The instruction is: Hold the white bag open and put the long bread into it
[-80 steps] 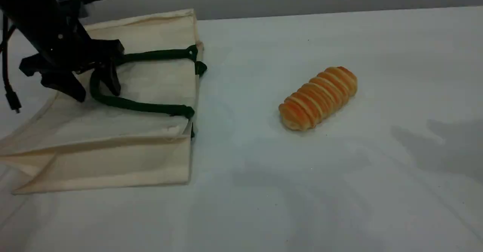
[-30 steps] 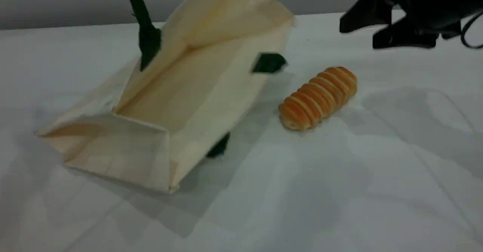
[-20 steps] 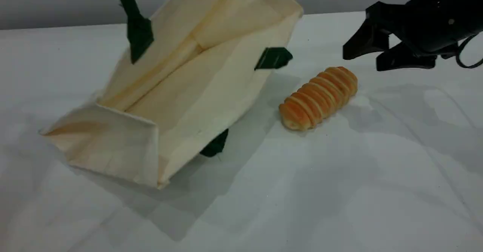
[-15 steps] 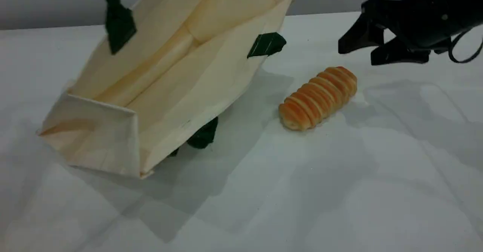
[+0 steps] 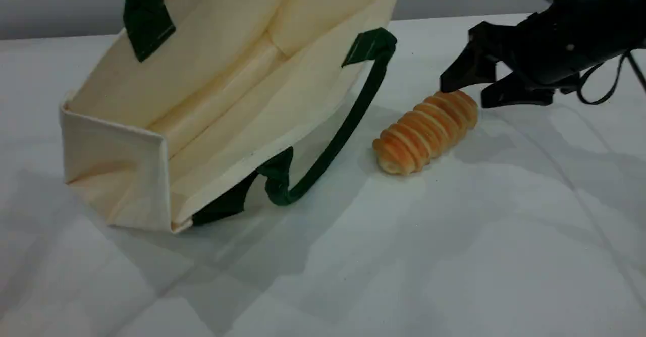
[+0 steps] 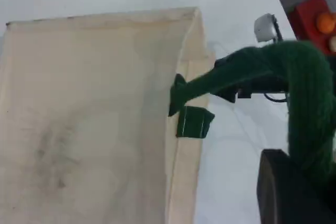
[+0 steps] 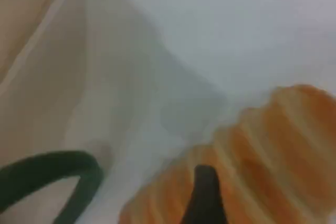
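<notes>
Left gripper (image 6: pixel 294 182) jaws closed on the white bag's (image 5: pixel 212 100) green handle (image 6: pixel 304 103); right gripper (image 5: pixel 467 87) jaws wide, empty, apparently just above the long bread (image 5: pixel 426 130).

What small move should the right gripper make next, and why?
Probably lower a little and close on the long bread. The right gripper hangs open at the bread's far end, not gripping it, while the left gripper holds the white bag up by its green handle.

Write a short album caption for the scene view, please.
Cream canvas tote bag hangs open while the open right gripper nears the ridged golden bread roll.
</notes>
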Robot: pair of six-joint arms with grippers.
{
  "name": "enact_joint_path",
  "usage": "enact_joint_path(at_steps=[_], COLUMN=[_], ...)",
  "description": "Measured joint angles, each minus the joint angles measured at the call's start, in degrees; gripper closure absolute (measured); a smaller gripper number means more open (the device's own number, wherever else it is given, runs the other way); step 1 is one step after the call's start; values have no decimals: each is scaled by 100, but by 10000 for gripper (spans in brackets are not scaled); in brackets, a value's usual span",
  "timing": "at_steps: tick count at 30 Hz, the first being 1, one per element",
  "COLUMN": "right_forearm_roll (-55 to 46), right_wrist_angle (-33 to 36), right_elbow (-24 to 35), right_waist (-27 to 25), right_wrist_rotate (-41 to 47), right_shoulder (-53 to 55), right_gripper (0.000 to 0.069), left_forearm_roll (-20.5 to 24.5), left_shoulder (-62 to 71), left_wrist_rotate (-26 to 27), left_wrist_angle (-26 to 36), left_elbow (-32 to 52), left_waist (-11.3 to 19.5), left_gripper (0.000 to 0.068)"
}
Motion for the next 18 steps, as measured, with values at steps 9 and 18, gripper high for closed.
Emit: enact_joint_path(at_steps=[9, 18], right_forearm_roll=[13, 15], right_wrist_angle=[-561, -631], right_elbow=[-370, -446], right_waist=[288, 386], right_wrist_rotate=[0, -5], right_shoulder=[286, 433], right_gripper=[176, 188], left_forearm_roll=[-6, -6], left_shoulder=[0, 0], left_wrist_rotate=[0, 0], left_wrist_angle=[-6, -6], left_elbow=[0, 0], left_waist=[0, 0], left_gripper=[601, 601])
